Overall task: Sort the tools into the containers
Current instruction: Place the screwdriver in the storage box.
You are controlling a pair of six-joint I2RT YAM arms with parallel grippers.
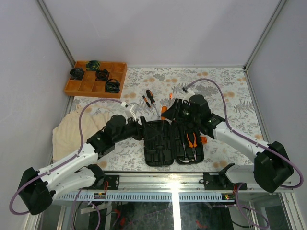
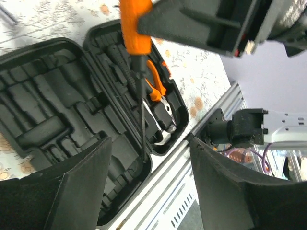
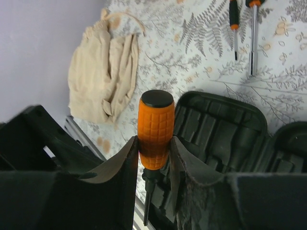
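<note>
The black tool case (image 1: 160,146) lies open in the middle, near the front rail. Orange-handled pliers (image 1: 192,141) and a steel hammer head (image 2: 166,135) lie in its right half. My right gripper (image 3: 154,153) is shut on an orange-handled screwdriver (image 3: 156,127), held shaft-down over the case; it also shows in the left wrist view (image 2: 135,28). My left gripper (image 2: 148,184) is open and empty, hovering at the case's left half (image 2: 48,110). Two more screwdrivers (image 1: 147,99) lie on the table behind the case; they also show in the right wrist view (image 3: 243,21).
An orange gridded tray (image 1: 81,87) with round black-green coils stands at the back left. A beige cloth bag (image 1: 69,132) lies left of the case, under the left arm. The metal front rail (image 1: 172,181) runs just in front of the case's near edge.
</note>
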